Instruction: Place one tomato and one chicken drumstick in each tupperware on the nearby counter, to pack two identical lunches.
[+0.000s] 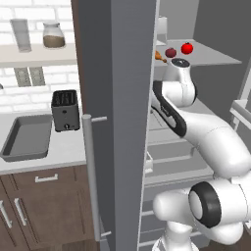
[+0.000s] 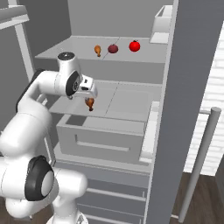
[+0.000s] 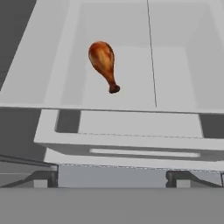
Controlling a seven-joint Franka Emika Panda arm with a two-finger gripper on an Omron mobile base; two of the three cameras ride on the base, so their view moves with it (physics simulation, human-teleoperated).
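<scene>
**Item: chicken drumstick** (image 3: 103, 63), on the middle fridge shelf (image 2: 127, 103). It lies just ahead of and below the gripper (image 2: 90, 93), meaty end farther from the hand, thin bone end nearer. Golden-brown, glossy, thick and rounded, tapering to a dark knob.

**Gripper:** the right base view shows it poised just above the drumstick, not touching. The fingertips cannot be made out; judged spread wide and empty.

**Step in hand, as judged:** picking up this drumstick. Best done by descending straight onto the thick end, fingers either side of its width, closing on the meat rather than the slippery narrow bone, then lifting clear of the drawer front (image 2: 103, 140) below before withdrawing.

**Further stock, upper shelf, above and beyond the gripper:** second drumstick (image 2: 98, 50); dark red round fruit (image 2: 113, 48); bright-red tomato (image 2: 134, 45), smooth and glossy.

**Destination:** dark grey tupperware (image 1: 27, 139), a shallow rounded-corner tray on the pale bench (image 1: 63, 154), far to the gripper's left past the open fridge door (image 1: 115, 122), beside a black toaster (image 1: 65, 110). It holds nothing visible.
</scene>
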